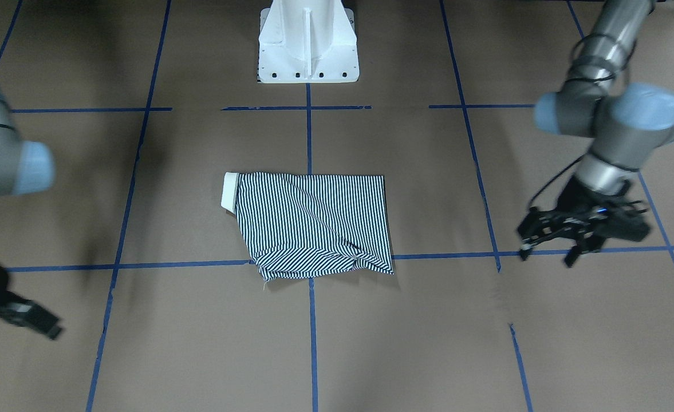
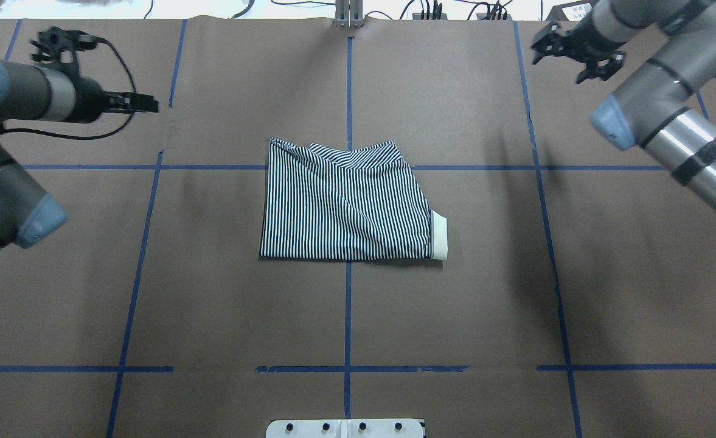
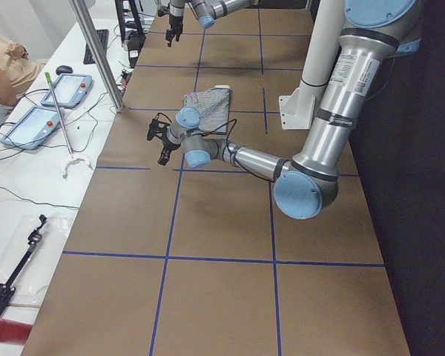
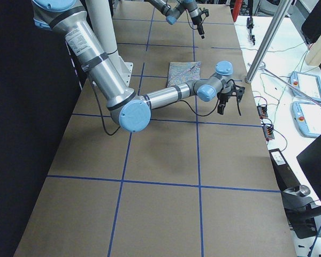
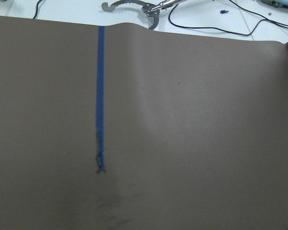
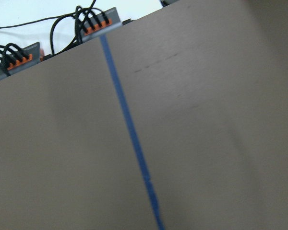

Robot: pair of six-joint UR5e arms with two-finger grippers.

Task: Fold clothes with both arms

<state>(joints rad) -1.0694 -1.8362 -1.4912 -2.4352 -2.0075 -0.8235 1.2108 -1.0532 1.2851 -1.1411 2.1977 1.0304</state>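
The striped polo shirt (image 1: 314, 223) lies folded into a rough rectangle at the middle of the brown table. Its cream collar (image 1: 231, 191) sticks out at one end; it also shows in the overhead view (image 2: 345, 207). My left gripper (image 1: 546, 256) is open and empty, well off to the shirt's side, above a blue tape line (image 2: 145, 104). My right gripper (image 2: 558, 67) is open and empty near the table's far corner, away from the shirt. Only one of its fingers (image 1: 44, 325) shows in the front view. Both wrist views show bare paper and tape, with cables on the white bench beyond.
The white pedestal base (image 1: 308, 46) stands at the robot's side of the table. Blue tape lines (image 2: 348, 316) grid the brown paper. Along the far edge run cables and power strips (image 6: 98, 24). A metal post (image 3: 96, 52) and tablets (image 3: 63, 89) are on the operators' white bench.
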